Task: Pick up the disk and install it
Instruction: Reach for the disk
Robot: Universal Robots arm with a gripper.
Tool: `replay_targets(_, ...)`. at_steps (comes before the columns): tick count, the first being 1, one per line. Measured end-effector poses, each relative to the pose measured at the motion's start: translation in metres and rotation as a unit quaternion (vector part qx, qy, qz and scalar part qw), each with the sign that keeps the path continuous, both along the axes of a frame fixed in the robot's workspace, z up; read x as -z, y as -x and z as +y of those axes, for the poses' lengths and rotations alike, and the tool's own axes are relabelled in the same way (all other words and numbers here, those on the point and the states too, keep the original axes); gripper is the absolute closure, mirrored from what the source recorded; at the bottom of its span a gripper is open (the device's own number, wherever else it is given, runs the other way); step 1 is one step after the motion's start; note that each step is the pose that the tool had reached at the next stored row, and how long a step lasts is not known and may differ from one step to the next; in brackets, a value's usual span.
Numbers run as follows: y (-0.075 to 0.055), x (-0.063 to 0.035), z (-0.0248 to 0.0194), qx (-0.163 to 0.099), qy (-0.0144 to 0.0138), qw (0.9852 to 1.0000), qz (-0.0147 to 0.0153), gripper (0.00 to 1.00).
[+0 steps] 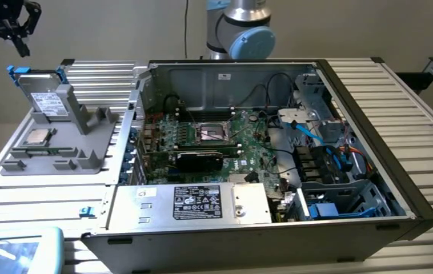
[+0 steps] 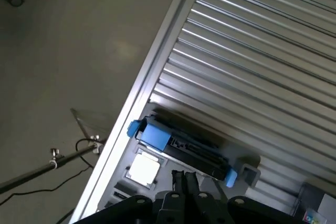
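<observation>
Hovering above the disk, the hand is pinched closed and empty. The disk stands upright in a grey holder on the tabletop, beside the computer case. Coming down closed, the fingers could strike its blue frame and tip it.

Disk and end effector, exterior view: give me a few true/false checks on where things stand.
1. The disk stands upright in the grey holder, outside the computer case. True.
2. The end effector grips the disk. False: it is shut on nothing and hangs above the disk, apart from it.
3. A processor chip lies on the holder next to the disk. True.
4. The disk's frame is red. False: it is blue.
</observation>
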State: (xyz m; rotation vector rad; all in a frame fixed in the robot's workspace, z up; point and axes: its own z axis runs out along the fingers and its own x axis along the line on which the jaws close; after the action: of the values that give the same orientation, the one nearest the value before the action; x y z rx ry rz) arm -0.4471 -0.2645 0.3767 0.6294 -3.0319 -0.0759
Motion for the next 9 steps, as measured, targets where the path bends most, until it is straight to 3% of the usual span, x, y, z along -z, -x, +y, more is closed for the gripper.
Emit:
replay_targets(4, 0.011, 0.0000, 0.0082, 0.000, 0.0012, 1.0000, 0.0000, 0.89)
replay_targets(9, 0.029, 0.0000, 0.0113, 0.000, 0.0012, 1.0000, 0.0001, 0.89)
